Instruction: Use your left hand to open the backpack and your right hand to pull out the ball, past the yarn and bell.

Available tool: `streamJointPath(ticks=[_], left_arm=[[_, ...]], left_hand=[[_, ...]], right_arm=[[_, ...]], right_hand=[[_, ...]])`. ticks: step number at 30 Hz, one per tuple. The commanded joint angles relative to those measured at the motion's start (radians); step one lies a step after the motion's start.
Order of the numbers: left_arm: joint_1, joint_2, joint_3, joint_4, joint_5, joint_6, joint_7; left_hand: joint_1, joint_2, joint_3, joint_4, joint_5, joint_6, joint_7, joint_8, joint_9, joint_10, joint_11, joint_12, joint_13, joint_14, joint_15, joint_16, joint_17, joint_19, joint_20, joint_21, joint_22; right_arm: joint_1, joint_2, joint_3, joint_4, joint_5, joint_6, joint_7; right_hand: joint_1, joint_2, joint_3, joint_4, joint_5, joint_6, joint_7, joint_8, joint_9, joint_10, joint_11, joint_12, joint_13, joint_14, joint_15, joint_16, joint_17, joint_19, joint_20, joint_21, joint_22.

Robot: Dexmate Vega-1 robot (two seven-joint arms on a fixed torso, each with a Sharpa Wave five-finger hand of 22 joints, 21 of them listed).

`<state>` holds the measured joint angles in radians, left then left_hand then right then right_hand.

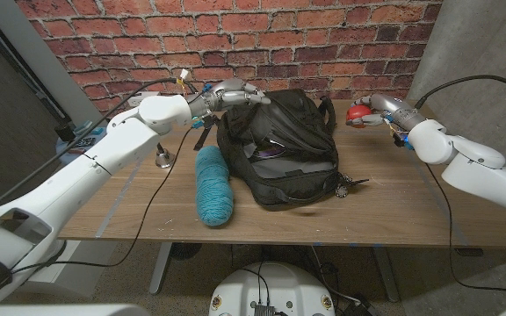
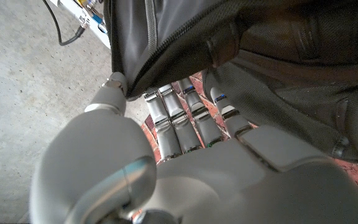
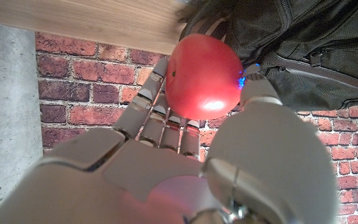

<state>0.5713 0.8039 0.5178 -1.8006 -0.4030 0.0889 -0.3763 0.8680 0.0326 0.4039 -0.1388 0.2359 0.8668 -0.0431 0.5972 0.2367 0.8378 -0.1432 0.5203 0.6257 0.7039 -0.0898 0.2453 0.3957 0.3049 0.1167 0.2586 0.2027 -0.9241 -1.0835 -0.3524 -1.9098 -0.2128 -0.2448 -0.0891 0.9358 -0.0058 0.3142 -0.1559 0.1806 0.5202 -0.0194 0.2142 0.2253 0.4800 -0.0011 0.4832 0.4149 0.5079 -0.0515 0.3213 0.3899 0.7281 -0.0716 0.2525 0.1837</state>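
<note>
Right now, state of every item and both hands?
black fabric backpack: lying on the table, unzipped, flap edge held by left hand
red glossy ball: out of the bag, held in right hand
teal yarn skein: lying on the table beside the backpack
small metal bell: upright on the table
left hand: gripping backpack
right hand: gripping ball

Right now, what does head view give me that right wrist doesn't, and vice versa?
Head view alone: the left hand gripping the backpack's top edge, the teal yarn lying beside the bag on the robot's left, and the small bell further left.

Right wrist view alone: close detail of the fingers and thumb wrapped around the red ball, with the ball off the table.

Both: the right hand holding the ball outside the black backpack, the wooden table and the brick wall.
</note>
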Motion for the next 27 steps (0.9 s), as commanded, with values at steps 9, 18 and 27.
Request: streamJointPath(ticks=[9,18,27], left_arm=[[-0.078,0.037,0.041,0.057,-0.059,0.025,-0.193],[-0.095,0.041,0.051,0.062,-0.067,0.044,-0.228],[-0.078,0.041,0.038,0.061,-0.079,0.038,-0.208]], left_hand=[[0.019,0.074,-0.02,0.015,-0.008,-0.156,0.008,-0.075,-0.005,-0.192,0.049,-0.064,0.011,-0.101,0.052,-0.039,-0.002,-0.051,0.034,-0.016,0.005],[-0.016,0.071,-0.031,0.018,-0.011,-0.246,-0.005,-0.128,-0.01,-0.3,0.082,-0.111,0.006,-0.181,0.083,-0.054,-0.011,-0.084,0.049,-0.025,0.005],[-0.041,0.071,-0.031,0.015,-0.014,-0.338,-0.013,-0.183,-0.015,-0.397,0.107,-0.172,-0.018,-0.254,0.115,-0.063,-0.033,-0.091,0.057,-0.025,0.004]], right_arm=[[0.023,0.023,-0.034,0.03,0.013,-0.004,-0.006],[0.027,0.03,-0.042,0.037,0.02,-0.006,-0.008],[0.037,0.039,-0.054,0.056,0.023,0.001,-0.01]], right_hand=[[0.01,0.014,0.006,0.0,0.005,0.008,0.0,-0.003,0.005,0.009,-0.011,0.001,0.004,0.011,-0.095,-0.005,0.003,0.01,-0.064,-0.003,0.003],[0.01,0.013,0.006,0.001,0.005,0.008,0.0,-0.004,0.005,0.009,-0.012,0.002,0.004,0.011,-0.097,-0.008,0.005,0.01,-0.063,-0.004,0.003],[0.01,0.014,0.004,0.001,0.004,0.007,0.0,-0.005,0.005,0.008,-0.012,0.002,0.004,0.011,-0.096,-0.009,0.008,0.01,-0.063,-0.004,0.003]])
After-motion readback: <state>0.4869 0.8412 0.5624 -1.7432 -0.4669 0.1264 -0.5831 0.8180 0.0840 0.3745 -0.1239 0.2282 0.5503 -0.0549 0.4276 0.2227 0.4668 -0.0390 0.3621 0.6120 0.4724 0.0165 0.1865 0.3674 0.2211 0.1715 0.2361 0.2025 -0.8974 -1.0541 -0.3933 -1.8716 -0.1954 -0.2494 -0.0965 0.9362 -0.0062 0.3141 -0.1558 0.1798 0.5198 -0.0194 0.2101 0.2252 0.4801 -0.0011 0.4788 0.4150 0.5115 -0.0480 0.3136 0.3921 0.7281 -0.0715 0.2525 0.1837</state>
